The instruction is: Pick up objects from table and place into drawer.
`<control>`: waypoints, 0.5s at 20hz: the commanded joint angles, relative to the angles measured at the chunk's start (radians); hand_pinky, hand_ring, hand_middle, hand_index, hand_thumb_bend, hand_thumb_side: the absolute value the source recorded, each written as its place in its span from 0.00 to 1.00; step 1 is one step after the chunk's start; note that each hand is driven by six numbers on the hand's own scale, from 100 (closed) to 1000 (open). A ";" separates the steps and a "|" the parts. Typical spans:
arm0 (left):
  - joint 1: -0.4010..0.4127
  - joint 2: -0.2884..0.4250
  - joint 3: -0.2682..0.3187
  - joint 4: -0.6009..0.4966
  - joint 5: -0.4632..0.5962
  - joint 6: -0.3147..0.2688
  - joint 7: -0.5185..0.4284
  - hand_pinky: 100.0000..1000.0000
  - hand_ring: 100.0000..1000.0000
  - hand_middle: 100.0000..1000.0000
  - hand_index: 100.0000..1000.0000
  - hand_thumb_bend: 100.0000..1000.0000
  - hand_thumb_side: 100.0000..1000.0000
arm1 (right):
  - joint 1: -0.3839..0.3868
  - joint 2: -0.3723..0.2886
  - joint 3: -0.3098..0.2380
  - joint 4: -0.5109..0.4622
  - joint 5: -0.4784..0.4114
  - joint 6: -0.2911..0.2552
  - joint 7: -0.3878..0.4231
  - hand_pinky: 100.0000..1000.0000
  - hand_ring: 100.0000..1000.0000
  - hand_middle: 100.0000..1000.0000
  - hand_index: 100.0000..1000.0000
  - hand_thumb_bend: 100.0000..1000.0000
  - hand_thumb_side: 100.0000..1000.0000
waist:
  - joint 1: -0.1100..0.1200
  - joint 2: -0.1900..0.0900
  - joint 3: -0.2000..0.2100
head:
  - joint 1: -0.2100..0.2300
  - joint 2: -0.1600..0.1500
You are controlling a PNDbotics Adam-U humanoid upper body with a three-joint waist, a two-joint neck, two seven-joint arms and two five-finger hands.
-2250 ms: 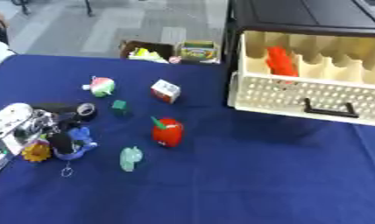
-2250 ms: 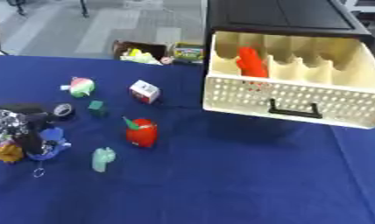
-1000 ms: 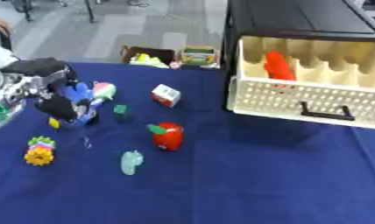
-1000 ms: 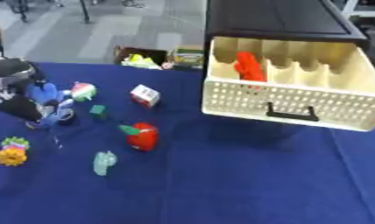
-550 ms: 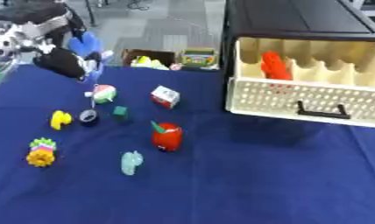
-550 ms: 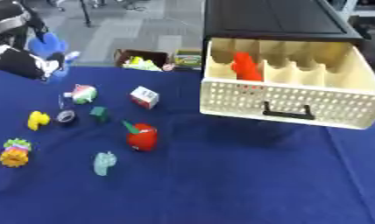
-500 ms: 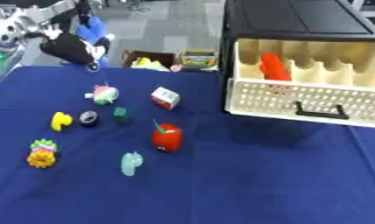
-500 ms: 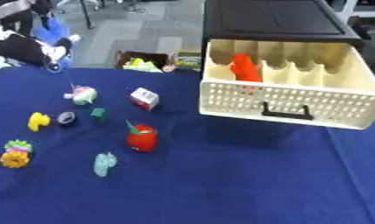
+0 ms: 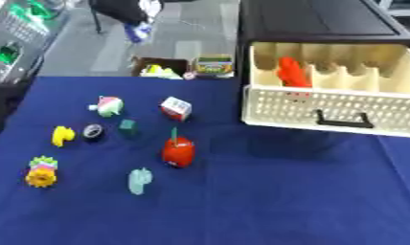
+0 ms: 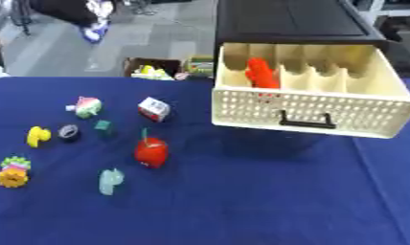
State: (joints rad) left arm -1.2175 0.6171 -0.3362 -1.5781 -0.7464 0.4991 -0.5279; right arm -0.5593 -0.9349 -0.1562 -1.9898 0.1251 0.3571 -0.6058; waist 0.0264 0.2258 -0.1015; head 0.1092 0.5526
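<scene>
Blue object [image 9: 140, 32] hangs clutched in the raised left hand [image 9: 124, 8]; swing it rightward, over the open drawer [image 9: 330, 103], before releasing.

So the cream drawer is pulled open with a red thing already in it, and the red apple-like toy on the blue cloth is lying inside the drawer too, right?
Not quite. The drawer is open and holds an orange-red thing, but the red apple-like toy is not in it. In the left eye view it stands on the blue cloth, left of the drawer among the other small toys.
</scene>
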 commanded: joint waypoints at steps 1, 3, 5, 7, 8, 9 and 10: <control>-0.053 -0.046 0.012 0.040 -0.023 -0.008 0.046 0.00 0.20 0.45 0.17 0.00 0.20 | -0.023 -0.019 -0.006 -0.010 -0.007 -0.003 0.004 0.14 0.32 0.24 0.71 0.00 0.98 | 0.000 -0.011 -0.009 | 0.008 -0.020; -0.077 -0.078 0.009 0.068 -0.033 -0.011 0.069 0.00 0.20 0.45 0.17 0.00 0.21 | -0.031 -0.017 -0.005 -0.010 -0.008 -0.005 0.005 0.14 0.32 0.24 0.71 0.00 0.98 | 0.005 -0.007 -0.019 | 0.014 -0.027; -0.101 -0.118 0.010 0.092 -0.034 -0.012 0.097 0.00 0.19 0.45 0.17 0.00 0.21 | -0.039 -0.013 -0.005 -0.010 -0.009 -0.006 0.004 0.14 0.32 0.24 0.71 0.00 0.98 | 0.010 -0.003 -0.030 | 0.021 -0.036; -0.120 -0.150 0.012 0.110 -0.026 -0.013 0.127 0.00 0.19 0.44 0.17 0.00 0.21 | -0.046 -0.009 -0.004 -0.010 -0.011 -0.007 0.003 0.14 0.32 0.24 0.71 0.00 0.98 | 0.014 0.001 -0.039 | 0.025 -0.043; -0.129 -0.167 0.013 0.115 -0.020 -0.013 0.145 0.00 0.19 0.44 0.17 0.00 0.21 | -0.049 -0.008 -0.004 -0.010 -0.012 -0.008 0.002 0.14 0.32 0.24 0.71 0.00 0.98 | 0.017 0.003 -0.043 | 0.028 -0.047; -0.136 -0.182 0.014 0.121 -0.012 -0.012 0.165 0.00 0.19 0.44 0.17 0.00 0.21 | -0.053 -0.006 -0.004 -0.010 -0.012 -0.008 0.002 0.14 0.32 0.24 0.71 0.00 0.98 | 0.019 0.004 -0.047 | 0.029 -0.050; -0.142 -0.194 0.014 0.128 -0.003 -0.012 0.185 0.00 0.19 0.44 0.18 0.00 0.21 | -0.057 -0.005 -0.003 -0.010 -0.013 -0.009 0.003 0.14 0.32 0.24 0.71 0.00 0.98 | 0.020 0.005 -0.051 | 0.030 -0.051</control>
State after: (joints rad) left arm -1.3302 0.4272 -0.3359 -1.4509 -0.7566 0.4870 -0.3662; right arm -0.6003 -0.9184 -0.1531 -1.9898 0.1196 0.3537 -0.6042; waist 0.0532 0.2477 -0.1531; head 0.1346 0.5152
